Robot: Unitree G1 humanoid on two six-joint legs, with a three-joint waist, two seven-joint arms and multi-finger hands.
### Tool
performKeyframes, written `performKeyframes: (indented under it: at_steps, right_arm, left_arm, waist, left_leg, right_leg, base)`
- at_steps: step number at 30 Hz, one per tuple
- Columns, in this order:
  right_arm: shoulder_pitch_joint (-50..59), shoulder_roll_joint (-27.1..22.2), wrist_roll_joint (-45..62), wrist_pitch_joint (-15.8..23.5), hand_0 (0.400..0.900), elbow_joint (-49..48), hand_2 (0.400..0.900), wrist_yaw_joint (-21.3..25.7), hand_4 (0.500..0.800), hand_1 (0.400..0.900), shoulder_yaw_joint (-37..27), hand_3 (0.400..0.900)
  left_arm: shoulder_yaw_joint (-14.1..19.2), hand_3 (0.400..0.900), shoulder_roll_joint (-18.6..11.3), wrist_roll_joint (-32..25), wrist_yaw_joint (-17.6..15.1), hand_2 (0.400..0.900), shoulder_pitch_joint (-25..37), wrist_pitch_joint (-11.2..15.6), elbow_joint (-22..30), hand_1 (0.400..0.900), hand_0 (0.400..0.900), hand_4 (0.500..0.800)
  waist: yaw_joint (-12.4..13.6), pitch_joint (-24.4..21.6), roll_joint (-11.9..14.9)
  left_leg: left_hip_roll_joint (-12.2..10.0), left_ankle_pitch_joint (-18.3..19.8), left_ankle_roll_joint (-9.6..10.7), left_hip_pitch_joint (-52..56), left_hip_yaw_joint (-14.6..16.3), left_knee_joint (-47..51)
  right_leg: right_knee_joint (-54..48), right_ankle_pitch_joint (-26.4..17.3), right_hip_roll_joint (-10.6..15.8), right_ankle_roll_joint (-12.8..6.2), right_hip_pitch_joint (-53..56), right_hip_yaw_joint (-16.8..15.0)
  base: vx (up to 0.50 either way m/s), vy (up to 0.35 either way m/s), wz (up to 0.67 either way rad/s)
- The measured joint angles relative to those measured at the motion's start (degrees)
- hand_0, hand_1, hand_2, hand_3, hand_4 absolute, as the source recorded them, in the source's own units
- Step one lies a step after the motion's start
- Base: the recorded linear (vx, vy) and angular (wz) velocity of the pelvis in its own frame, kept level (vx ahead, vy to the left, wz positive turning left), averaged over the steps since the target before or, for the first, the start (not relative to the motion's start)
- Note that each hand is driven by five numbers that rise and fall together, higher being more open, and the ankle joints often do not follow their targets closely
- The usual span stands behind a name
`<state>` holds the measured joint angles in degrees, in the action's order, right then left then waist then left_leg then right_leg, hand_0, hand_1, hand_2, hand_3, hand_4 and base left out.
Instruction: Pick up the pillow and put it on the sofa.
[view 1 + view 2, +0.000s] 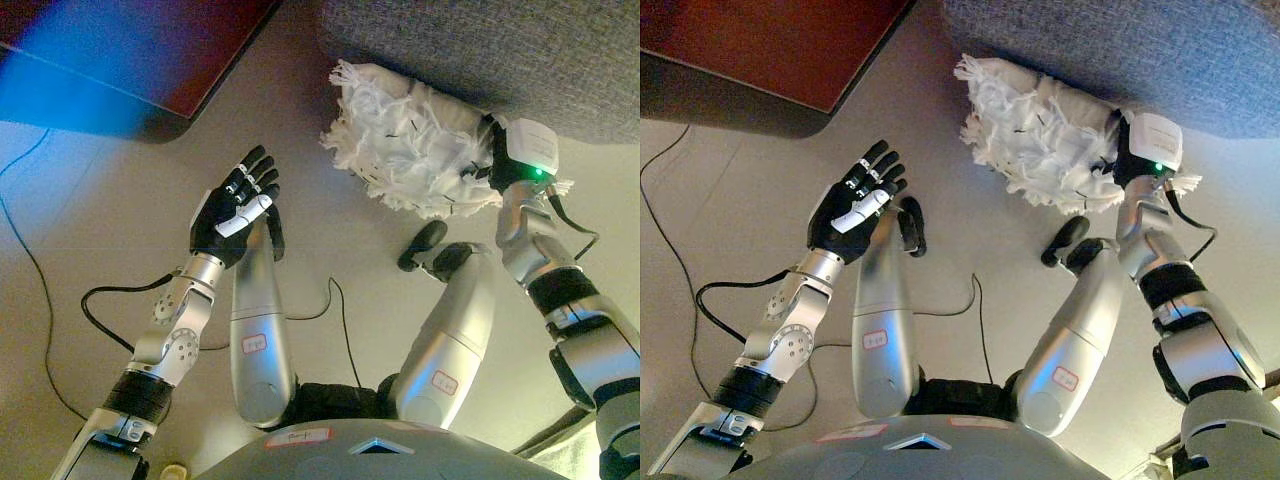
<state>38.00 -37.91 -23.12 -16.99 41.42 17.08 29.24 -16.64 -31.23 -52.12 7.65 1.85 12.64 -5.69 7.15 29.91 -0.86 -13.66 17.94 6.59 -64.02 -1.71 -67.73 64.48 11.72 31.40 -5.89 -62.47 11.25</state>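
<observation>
A white shaggy pillow [405, 140] lies on the floor against the front edge of the grey sofa [480, 50]; it also shows in the right eye view [1040, 135]. My right hand [487, 165] is pressed into the pillow's right end, its fingers hidden in the fringe. My left hand [235, 210] is open with straight fingers, held above the floor to the left of the pillow and apart from it.
A dark red-brown table [150, 50] fills the upper left. The beige floor [100, 200] runs between the table and the sofa.
</observation>
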Motion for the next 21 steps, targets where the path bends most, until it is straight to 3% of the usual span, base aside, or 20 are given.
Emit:
performKeyframes:
  at_steps: [3,10,11,21]
  right_arm:
    - [4.7,0.3,2.3,-2.1,0.900,5.1,0.900,-4.1,0.800,0.900,0.6,0.900]
    - [9.1,1.9,4.8,-3.6,0.900,11.6,0.900,-7.5,0.800,0.900,2.3,0.900]
    - [9.3,2.0,5.1,-3.7,0.400,12.0,0.400,-7.6,0.500,0.400,2.3,0.400]
    - [11.6,2.4,15.3,-2.6,0.400,15.1,0.400,-8.6,0.500,0.400,3.3,0.400]
  left_arm:
    - [-0.1,0.900,0.0,0.0,0.0,0.900,0.0,-0.7,0.1,0.900,0.900,0.800]
    - [-1.6,0.900,0.0,0.0,0.0,0.900,0.1,-1.6,0.1,0.900,0.900,0.800]
    - [-1.7,0.900,0.0,0.0,0.0,0.900,0.1,-1.6,0.1,0.900,0.900,0.800]
    - [-2.5,0.900,0.0,0.0,0.4,0.900,0.1,-1.9,0.5,0.900,0.900,0.800]
  waist:
    - [1.9,0.0,0.0]
    - [3.1,0.0,-0.2]
    - [3.2,0.0,-0.2]
    - [4.2,0.0,-0.5]
  left_leg:
    - [0.4,0.1,0.3,-0.3,-1.0,-0.7]
    - [0.8,0.4,0.7,-1.1,-2.3,-2.4]
    - [0.9,0.4,0.7,-1.1,-2.3,-2.4]
    - [1.1,0.4,0.7,-1.0,-2.3,-2.5]
  right_leg:
    - [2.0,1.4,0.6,0.22,-0.1,0.2]
    - [4.5,3.0,1.4,0.41,-0.1,0.3]
    - [4.6,3.0,1.4,0.41,-0.1,0.3]
    - [4.6,3.0,1.5,0.39,-0.1,0.2]
  base:
    - [0.03,-0.033,0.10]
    - [0.01,-0.018,0.08]
    - [0.00,-0.017,0.06]
    - [0.00,0.003,-0.01]
